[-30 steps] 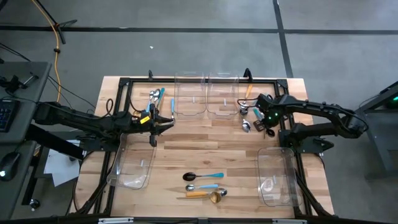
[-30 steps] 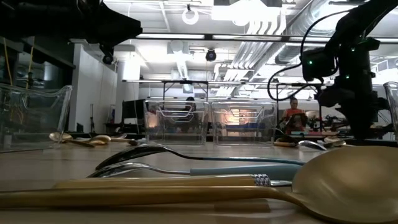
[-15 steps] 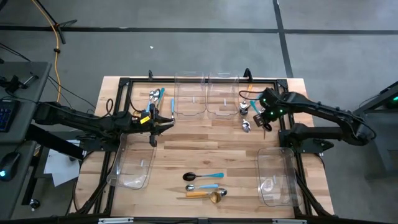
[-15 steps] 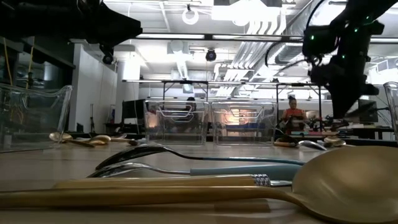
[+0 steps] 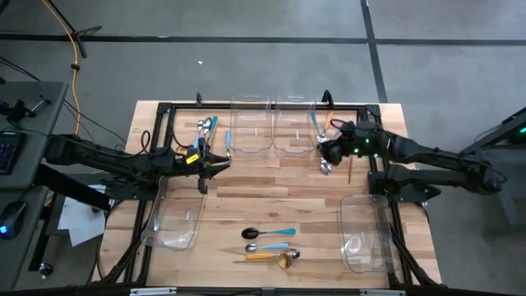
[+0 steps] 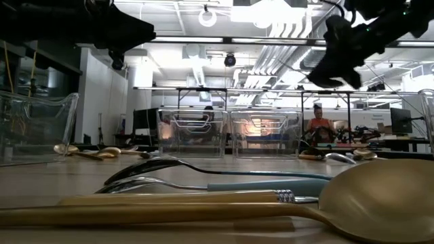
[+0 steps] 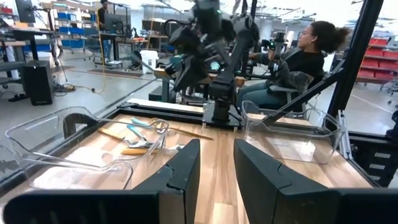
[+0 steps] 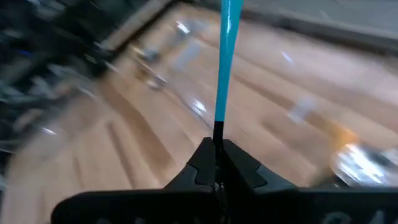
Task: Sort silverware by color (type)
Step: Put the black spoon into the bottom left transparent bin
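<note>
Right gripper (image 8: 217, 163) clamps blue-handled utensil (image 8: 227, 59) beside bins (image 5: 273, 125).

No readable text anywhere here: no label, brand, number or sign can be made out on the desk, the silverware, the clear bins or the arms, and nothing on the shelving in the room behind resolves into legible writing either.
</note>
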{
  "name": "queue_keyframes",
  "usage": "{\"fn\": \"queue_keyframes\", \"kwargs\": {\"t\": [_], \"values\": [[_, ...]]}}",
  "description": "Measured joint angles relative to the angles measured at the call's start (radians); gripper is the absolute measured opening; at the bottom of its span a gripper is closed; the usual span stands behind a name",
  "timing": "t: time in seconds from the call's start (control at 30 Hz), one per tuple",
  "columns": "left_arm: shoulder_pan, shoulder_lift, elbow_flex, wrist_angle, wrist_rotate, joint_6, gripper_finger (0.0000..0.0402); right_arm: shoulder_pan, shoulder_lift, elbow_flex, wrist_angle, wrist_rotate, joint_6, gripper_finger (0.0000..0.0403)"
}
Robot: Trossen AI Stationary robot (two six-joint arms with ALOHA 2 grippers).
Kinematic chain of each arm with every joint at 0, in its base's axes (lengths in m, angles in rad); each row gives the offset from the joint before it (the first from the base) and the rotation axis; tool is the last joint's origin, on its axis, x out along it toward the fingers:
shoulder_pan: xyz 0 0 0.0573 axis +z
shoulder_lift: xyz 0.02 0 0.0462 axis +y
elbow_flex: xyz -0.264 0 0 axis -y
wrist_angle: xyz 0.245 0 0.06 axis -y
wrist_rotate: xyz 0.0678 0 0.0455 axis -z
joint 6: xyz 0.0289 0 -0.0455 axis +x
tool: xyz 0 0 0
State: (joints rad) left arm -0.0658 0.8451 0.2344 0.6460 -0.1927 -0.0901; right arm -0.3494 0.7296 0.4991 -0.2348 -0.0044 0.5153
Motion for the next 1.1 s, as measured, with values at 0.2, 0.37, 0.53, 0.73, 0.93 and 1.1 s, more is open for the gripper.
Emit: {"fn": "queue_keyframes", "kwargs": {"t": [0.2, 0.37, 0.53, 0.73, 0.93, 1.1], "values": [[0.000, 0.067, 0.000, 0.126, 0.000, -0.004, 0.0090, 0.148, 0.093, -0.129, 0.515, 0.066, -0.047, 0.0000], [0.000, 0.176, 0.000, 0.286, 0.000, 0.015, 0.0090, 0.228, 0.234, -0.142, 0.766, 0.117, -0.187, 0.0000], [0.000, 0.274, 0.000, 0.402, 0.000, 0.086, 0.0090, 0.278, 0.376, -0.140, 1.000, 0.118, -0.330, 0.0000], [0.000, 0.320, 0.030, 0.429, 0.000, 0.101, 0.0090, 0.301, 0.484, -0.140, 1.155, 0.117, -0.393, 0.0000], [0.000, 0.344, 0.049, 0.419, 0.000, 0.102, 0.0090, 0.293, 0.489, -0.140, 1.160, 0.104, -0.385, 0.0000], [0.000, 0.345, 0.049, 0.422, 0.000, 0.102, 0.0090, 0.293, 0.489, -0.140, 1.157, 0.100, -0.375, 0.0000]]}}
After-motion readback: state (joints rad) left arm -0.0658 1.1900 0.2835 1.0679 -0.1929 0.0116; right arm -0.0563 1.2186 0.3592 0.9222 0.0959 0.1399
